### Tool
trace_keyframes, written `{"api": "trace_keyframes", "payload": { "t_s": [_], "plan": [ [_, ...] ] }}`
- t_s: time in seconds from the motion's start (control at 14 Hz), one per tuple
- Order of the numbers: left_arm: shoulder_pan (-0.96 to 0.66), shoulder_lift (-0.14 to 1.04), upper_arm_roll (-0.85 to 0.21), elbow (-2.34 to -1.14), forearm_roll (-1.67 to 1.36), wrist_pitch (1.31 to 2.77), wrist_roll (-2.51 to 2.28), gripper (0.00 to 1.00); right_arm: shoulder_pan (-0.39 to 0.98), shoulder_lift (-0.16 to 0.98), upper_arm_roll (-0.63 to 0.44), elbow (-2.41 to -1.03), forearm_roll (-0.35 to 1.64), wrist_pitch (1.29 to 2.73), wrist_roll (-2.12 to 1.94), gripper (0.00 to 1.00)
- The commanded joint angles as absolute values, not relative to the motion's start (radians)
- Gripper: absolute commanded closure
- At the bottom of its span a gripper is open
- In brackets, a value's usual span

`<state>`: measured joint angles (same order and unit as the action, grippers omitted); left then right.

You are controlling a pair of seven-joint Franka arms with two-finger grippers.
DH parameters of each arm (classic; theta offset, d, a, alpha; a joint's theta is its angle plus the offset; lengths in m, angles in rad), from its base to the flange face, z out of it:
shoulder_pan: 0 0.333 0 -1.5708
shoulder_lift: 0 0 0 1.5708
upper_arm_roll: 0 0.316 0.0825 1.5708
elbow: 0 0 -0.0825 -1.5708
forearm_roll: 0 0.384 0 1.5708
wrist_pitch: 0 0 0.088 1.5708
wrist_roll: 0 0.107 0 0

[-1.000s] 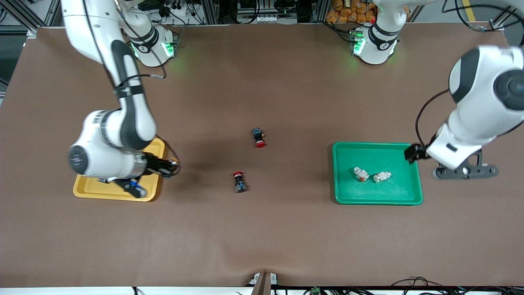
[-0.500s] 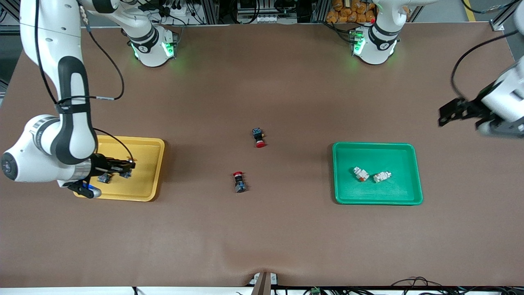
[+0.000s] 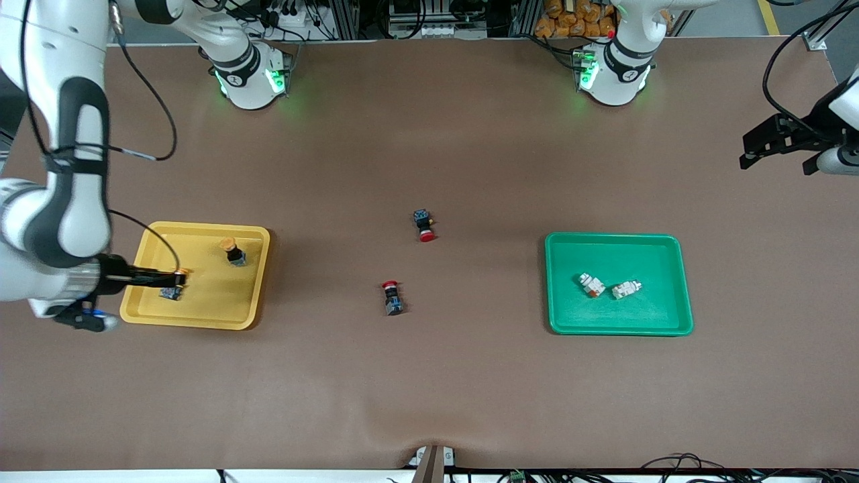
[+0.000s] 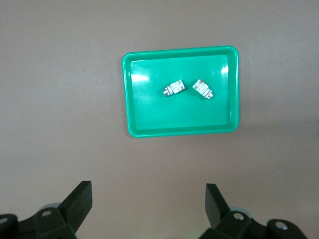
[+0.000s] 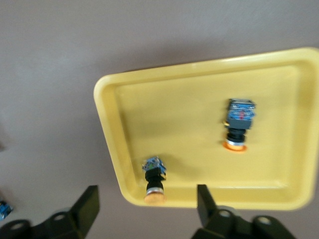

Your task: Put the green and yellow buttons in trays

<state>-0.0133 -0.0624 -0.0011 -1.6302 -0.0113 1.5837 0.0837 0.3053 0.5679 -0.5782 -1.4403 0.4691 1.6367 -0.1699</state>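
Where front view blocks: second yellow button (image 5: 238, 124).

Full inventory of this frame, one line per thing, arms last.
Yellow tray: 1, yellow, toward the right arm's end of the table.
Yellow buttons: 2, dark bodies with orange-yellow caps, in the yellow tray; the second lies nearer the front camera, partly under the right claw.
Green tray: 1, green, toward the left arm's end.
Green buttons: 2, white-grey, side by side in the green tray; second.
Red buttons: 2, dark bodies with red caps, on the bare table between the trays; second nearer the camera.
Table: 1, brown.
Right claw: open, over the yellow tray.
Left claw: open, over bare table at the left arm's end.
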Motion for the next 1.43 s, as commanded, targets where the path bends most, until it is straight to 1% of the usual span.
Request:
{"api": "trace_keyframes", "payload": {
  "t_s": [0.0,0.07,0.29,0.57,0.79,0.86,1.0,1.36],
  "plan": [
    [-0.023,-0.057,0.011,-1.617,-0.006,1.58,0.106,0.0,0.292,0.497,-0.568,-1.397,0.364,1.585,-0.183,0.0],
    [-0.023,-0.058,0.011,-1.62,-0.006,1.577,0.113,0.0,0.281,0.461,-0.528,-1.4,0.307,1.58,-0.183,0.0],
    [-0.023,-0.06,0.008,-1.614,-0.009,1.574,0.095,0.0,0.149,0.303,-0.343,-1.458,0.172,1.58,-0.181,0.0],
    [-0.014,-0.075,0.005,-1.594,-0.011,1.552,0.086,0.0,-0.012,0.117,-0.161,-1.574,0.103,1.58,-0.181,0.0],
    [-0.015,-0.064,0.005,-1.582,-0.011,1.552,0.081,0.0,-0.032,0.008,-0.123,-1.637,0.095,1.569,-0.169,0.0],
    [-0.017,-0.063,0.005,-1.58,-0.011,1.552,0.081,0.0,-0.06,-0.017,-0.091,-1.641,0.091,1.546,-0.154,0.0],
    [-0.021,-0.06,0.002,-1.583,-0.015,1.552,0.08,0.0,-0.095,-0.043,-0.039,-1.64,0.081,1.51,-0.095,0.0],
    [-0.018,-0.043,0.002,-1.583,-0.021,1.552,0.084,0.0,-0.063,-0.063,-0.025,-1.635,0.028,1.514,-0.054,0.0]
  ]
}}
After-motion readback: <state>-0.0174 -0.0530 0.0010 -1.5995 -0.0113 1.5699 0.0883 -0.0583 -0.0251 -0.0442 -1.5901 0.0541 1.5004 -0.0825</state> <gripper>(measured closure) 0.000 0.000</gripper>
